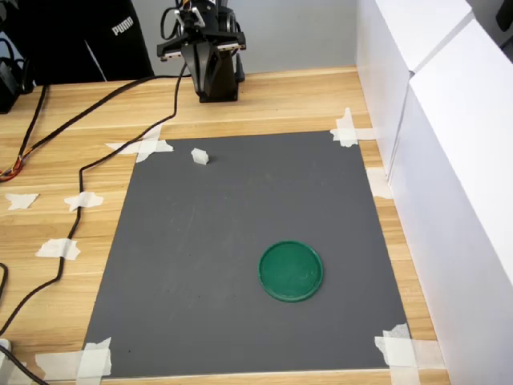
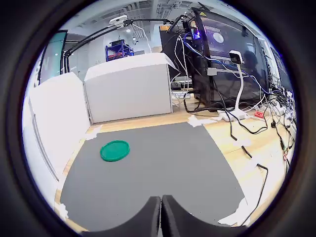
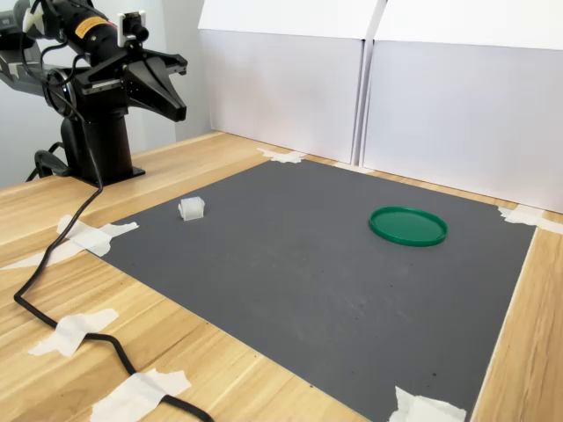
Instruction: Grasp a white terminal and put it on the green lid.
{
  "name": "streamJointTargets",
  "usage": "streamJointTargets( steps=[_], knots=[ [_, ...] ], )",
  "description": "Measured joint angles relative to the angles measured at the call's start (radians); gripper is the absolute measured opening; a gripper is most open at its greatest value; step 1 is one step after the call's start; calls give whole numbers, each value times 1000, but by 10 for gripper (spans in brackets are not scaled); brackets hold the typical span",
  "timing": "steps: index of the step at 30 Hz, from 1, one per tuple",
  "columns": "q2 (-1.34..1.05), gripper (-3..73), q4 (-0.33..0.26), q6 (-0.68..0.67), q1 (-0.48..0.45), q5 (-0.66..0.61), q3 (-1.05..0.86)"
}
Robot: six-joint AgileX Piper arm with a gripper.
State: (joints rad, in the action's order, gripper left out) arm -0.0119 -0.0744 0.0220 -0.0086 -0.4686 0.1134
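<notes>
- Black two-fingered tool (image 3: 176, 97): raised above the arm's base at the far edge of the wooden tabletop (image 1: 280, 96), well apart from both task objects; in the wrist view its jaws are pressed together with nothing between them.
- Tiny white blocky plastic terminal (image 1: 199, 156): lies on the dark grey rectangular mat (image 1: 240, 241) near the corner closest to the arm's base, free of the tool.
- Flat round dark green lid with a raised rim (image 1: 291, 271): rests on the mat nearer the white panel walls (image 3: 457, 105), well apart from the terminal, nothing on it.
- White tape pieces (image 1: 346, 130): fix the mat's corners.
- Black cable (image 3: 53, 264): trails across the tabletop beside the mat.
</notes>
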Motion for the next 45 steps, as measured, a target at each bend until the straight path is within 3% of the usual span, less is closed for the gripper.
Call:
streamJointTargets(
  steps=[9, 20, 28, 34, 45],
  knots=[
    [40, -16, 38, -43, 0, -74, 77],
    [402, -16, 59, -52, 0, -153, 302],
    [617, -16, 139, -52, 0, -271, 490],
    [702, -16, 147, -59, 0, -285, 526],
    [847, -16, 147, -296, 0, -398, 526]
  ],
)
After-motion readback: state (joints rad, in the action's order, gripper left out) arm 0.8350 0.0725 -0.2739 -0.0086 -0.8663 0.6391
